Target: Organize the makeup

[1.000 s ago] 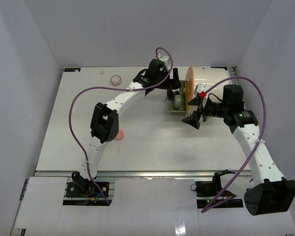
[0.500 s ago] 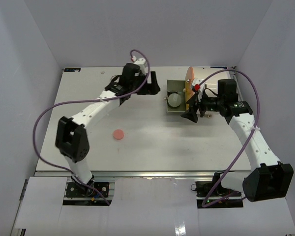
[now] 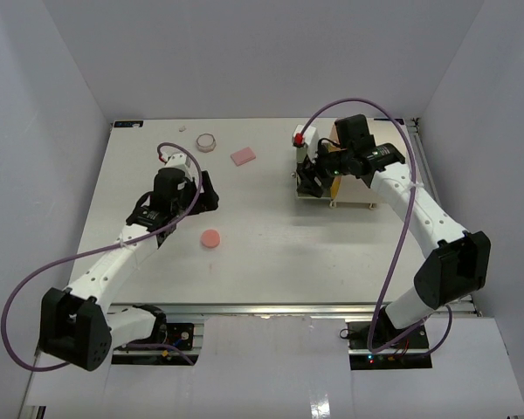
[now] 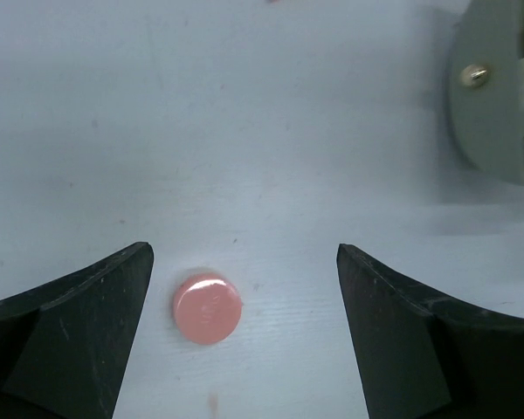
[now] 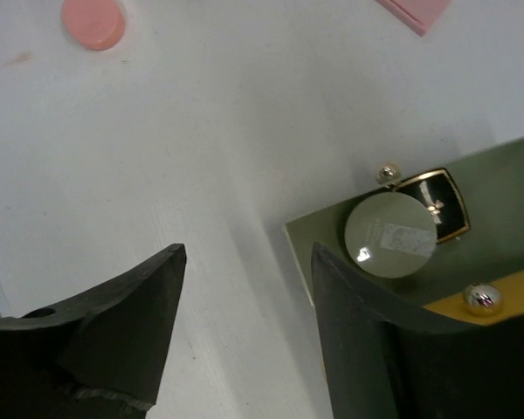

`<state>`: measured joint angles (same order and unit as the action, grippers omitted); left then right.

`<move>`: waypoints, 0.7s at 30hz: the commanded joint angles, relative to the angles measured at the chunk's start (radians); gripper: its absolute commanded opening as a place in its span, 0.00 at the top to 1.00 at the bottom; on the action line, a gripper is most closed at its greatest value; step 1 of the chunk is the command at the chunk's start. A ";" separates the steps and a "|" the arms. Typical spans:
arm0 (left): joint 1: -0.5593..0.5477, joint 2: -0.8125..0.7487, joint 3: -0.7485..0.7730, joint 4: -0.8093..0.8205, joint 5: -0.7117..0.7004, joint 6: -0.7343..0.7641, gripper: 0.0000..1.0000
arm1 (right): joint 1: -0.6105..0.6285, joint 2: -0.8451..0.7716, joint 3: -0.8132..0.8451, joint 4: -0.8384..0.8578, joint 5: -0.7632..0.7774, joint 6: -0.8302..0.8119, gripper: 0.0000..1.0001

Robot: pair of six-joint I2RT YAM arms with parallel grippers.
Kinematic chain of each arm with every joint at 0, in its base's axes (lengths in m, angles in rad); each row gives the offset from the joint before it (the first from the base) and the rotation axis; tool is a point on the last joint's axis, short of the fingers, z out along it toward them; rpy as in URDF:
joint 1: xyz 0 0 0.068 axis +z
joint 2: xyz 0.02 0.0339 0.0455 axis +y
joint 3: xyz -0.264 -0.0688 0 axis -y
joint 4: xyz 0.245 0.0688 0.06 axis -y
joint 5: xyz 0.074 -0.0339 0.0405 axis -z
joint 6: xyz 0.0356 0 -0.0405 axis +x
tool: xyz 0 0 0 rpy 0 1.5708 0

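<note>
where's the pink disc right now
In the top view the pink disc lies on the table, left of centre, beside the left gripper, whose open jaws are well above the table.

Both arms were built of white shell links joined by blocky black joints, with rows of small dark dots along the white sections. The left arm [image 3: 113, 262] trailed a thin purple left cable [image 3: 7, 319] in a wide loose loop. The right arm [image 3: 432, 227] carried a matching right cable [image 3: 354, 99] that arched over its wrist, by a white connector [image 3: 299, 136] with a red tip. The left hand [image 4: 244, 253] and the right hand [image 5: 249, 253] were matte black, their fingers [image 4: 70, 323] broad, faceted wedges. Each arm rose from a black base [image 3: 148, 327].
</note>
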<state>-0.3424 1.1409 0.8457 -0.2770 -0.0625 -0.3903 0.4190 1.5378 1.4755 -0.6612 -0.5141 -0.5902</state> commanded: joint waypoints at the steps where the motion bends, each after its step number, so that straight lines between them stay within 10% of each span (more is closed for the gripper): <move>1: 0.003 0.044 0.013 -0.193 -0.083 -0.112 0.05 | 0.053 0.005 -0.010 -0.031 -0.084 -0.019 0.27; 6: 0.003 -0.058 -0.003 -0.283 -0.226 -0.211 0.02 | 0.109 0.072 -0.027 -0.002 -0.158 0.015 0.09; 21: 0.002 -0.762 -0.213 -0.064 -0.310 0.011 0.02 | 0.556 0.573 0.284 0.307 0.319 0.480 0.10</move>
<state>-0.3406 0.4532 0.6682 -0.3914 -0.3185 -0.4367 0.9763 2.0308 1.6028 -0.4480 -0.3292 -0.3454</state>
